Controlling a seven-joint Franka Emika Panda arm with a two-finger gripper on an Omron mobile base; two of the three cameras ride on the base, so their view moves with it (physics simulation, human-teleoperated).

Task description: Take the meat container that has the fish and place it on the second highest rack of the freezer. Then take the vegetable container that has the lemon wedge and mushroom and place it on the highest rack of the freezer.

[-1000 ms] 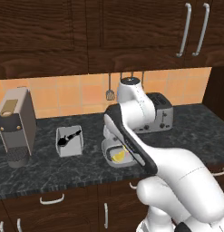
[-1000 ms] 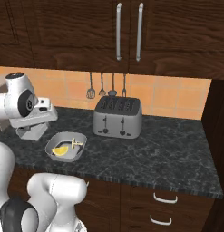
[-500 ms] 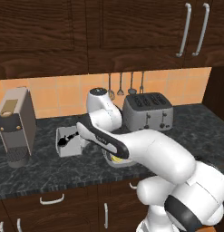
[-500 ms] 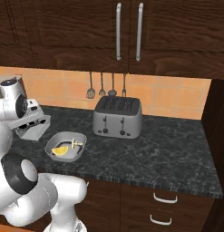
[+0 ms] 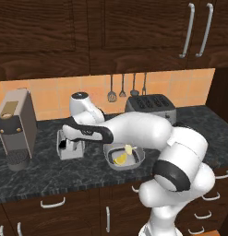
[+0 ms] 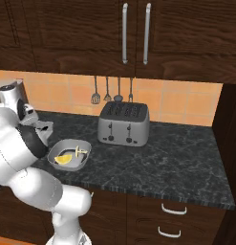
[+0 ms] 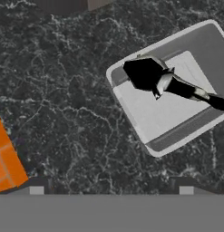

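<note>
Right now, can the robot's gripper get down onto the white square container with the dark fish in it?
Probably yes. The open gripper hovers beside the white square container holding the dark fish on the black speckled counter; the container has no lid and nothing stands between them.

- A square, pale grey meat container with rounded corners point(image 7: 170, 95) is sitting flat on the dark speckled stone counter. In the hand view it is appearing tilted, toward the upper right.
- A dark, glossy fish with a silvery tail point(image 7: 163, 81) is lying inside it, stretching from near one corner across the floor toward the opposite side.
- In the left base view this container point(image 5: 69, 146) is resting to the left of the second one, a little apart from it.
- A shallow, grey, rounded vegetable container point(image 5: 124, 156) is sitting flat near the counter's front edge.
- A yellow lemon wedge point(image 6: 62, 159) is lying inside it, beside a pale, small mushroom point(image 6: 80, 151).
</note>
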